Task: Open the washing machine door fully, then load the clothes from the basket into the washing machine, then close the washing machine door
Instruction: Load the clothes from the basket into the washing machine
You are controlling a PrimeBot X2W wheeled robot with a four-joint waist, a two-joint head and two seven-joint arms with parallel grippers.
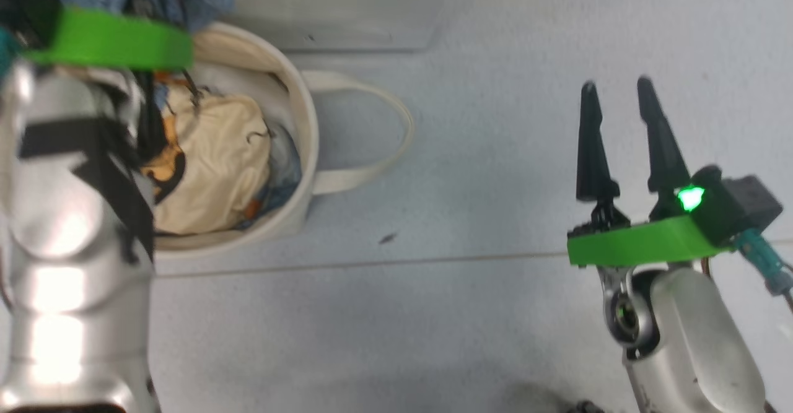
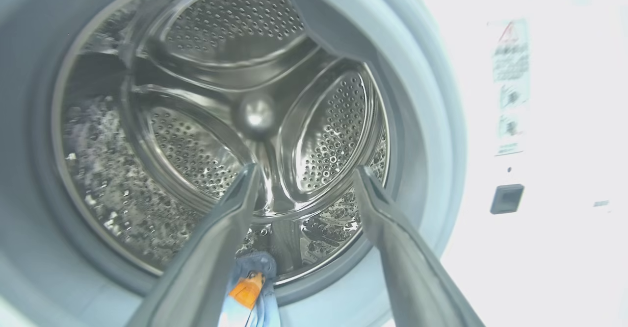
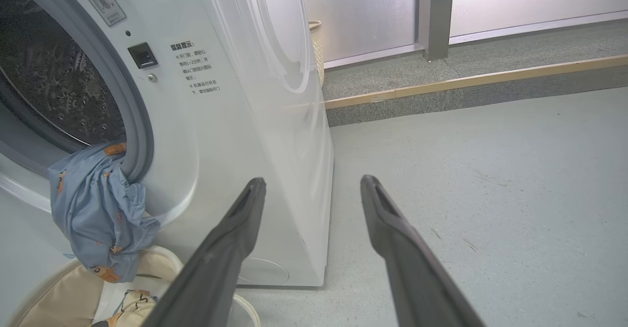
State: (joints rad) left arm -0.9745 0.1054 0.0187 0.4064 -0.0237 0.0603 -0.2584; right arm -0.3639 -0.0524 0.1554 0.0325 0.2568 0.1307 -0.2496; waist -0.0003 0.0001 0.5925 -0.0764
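Observation:
In the left wrist view my left gripper (image 2: 306,172) is open at the mouth of the washing machine (image 2: 441,121), pointing into the steel drum (image 2: 221,111). Below and between its fingers, a light blue garment (image 2: 252,278) with orange print lies over the grey seal. In the right wrist view this garment (image 3: 93,209) hangs out of the opening, down over the basket (image 3: 54,292). The cream basket (image 1: 300,122) holds cream and blue clothes (image 1: 210,159) beside my left arm (image 1: 68,246). My right gripper (image 1: 616,91) stands open over bare floor, empty. The washing machine door is out of view.
Grey floor (image 1: 495,314) spreads to the right of the basket. The basket's loop handle (image 1: 378,134) lies on it. Behind the washer run a raised step with a wooden edge (image 3: 466,79) and frosted wall panels (image 3: 363,13). A wicker bin (image 3: 316,47) stands behind the machine.

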